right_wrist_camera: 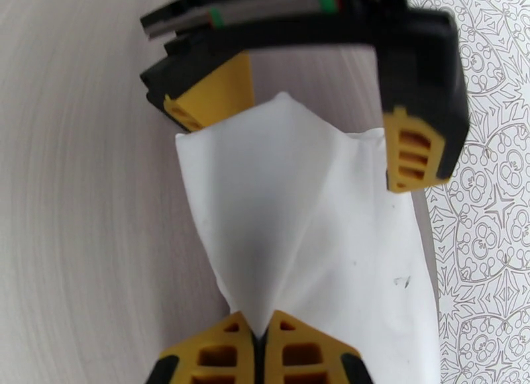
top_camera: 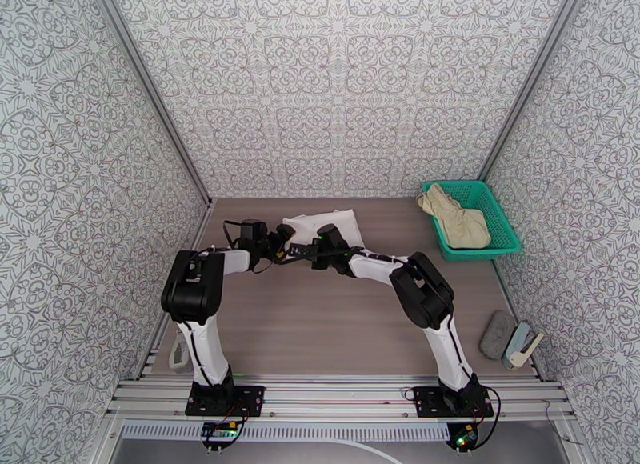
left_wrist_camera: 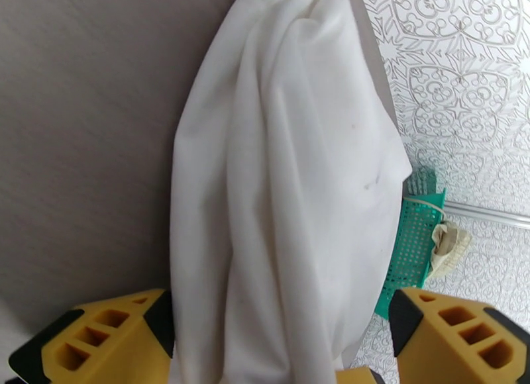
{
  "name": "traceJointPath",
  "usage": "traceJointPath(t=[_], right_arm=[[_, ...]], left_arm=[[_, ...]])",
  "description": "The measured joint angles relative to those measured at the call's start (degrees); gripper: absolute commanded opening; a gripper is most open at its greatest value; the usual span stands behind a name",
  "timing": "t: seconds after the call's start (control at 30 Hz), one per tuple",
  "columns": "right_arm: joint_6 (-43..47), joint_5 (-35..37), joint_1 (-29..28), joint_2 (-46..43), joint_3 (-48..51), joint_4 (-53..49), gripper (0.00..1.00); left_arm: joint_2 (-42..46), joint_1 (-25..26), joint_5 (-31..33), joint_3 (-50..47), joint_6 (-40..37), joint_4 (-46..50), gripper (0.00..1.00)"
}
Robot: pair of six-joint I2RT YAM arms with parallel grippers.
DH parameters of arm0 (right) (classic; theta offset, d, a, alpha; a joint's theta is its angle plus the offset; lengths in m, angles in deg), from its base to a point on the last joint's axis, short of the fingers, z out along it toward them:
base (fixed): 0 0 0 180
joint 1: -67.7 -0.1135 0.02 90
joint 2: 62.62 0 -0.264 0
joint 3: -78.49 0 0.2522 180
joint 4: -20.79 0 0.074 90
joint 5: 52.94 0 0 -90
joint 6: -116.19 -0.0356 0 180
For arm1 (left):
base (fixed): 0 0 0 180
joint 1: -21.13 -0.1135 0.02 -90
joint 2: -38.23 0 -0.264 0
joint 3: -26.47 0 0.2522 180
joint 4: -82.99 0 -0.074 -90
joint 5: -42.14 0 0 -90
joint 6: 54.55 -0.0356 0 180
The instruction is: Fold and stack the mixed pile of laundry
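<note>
Mid-fold on the white T-shirt (top_camera: 330,222), bunched at 12 o'clock on the table (top_camera: 320,330), close to the far wall. Clenched on a raised peak of that shirt with the right gripper (right_wrist_camera: 260,331), no gap visible between the pads. Released at the left gripper (right_wrist_camera: 305,144), yellow fingers (left_wrist_camera: 106,342) spread wide and straddling the lifted cloth without biting it.

To do this step well, judging from here: close the left on a free edge at 9 o'clock of the right's pinch, then draw both apart at one height to pull the fabric taut before laying it flat toward the bare tabletop at 6 o'clock. Go slowly, and beware of thin, limp cloth slipping or doubling over itself. Leave the beige shorts (top_camera: 458,218) for afterwards, heaped in the green basket (top_camera: 504,218) at 2 o'clock.

Underneath, smooth grey-brown wood grain, probably slick, so expect sliding rather than catching. All round, walls (top_camera: 336,82) papered in a grey ornamental pattern. At 4 o'clock, a grey pad (top_camera: 498,334) just beside a pale tool (top_camera: 524,347), well apart from the work
</note>
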Motion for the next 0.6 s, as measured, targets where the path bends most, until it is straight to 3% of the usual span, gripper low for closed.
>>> traceJointPath(t=[0.07, 0.17, 0.47, 0.5, 0.6], right_arm=[[-0.33, -0.02, 0.0, 0.0, 0.0, 0.33, 0.0], [-0.42, -0.26, 0.15, -0.07, 0.15, 0.87, 0.0], [-1.73, -0.59, 0.26, -1.27, 2.89, 2.99, 0.0], [-1.92, -0.59, 0.26, -1.31, 2.95, 3.15, 0.06], [-3.19, -0.59, 0.37, -1.64, 3.74, 3.74, 0.39]], left_arm=[[-0.2, 0.15, 0.5, 0.37, 0.74, 0.17, 0.85], [-1.27, 0.31, 1.33, 1.4, 1.46, 0.33, 0.69], [-5.88, 0.52, 1.81, 4.98, 1.99, 0.44, 0.02], [-5.9, 0.52, 1.9, 5.01, 2.19, 0.48, 0.0], [-5.9, 0.46, 1.75, 5.14, 1.22, 0.42, 0.0]])
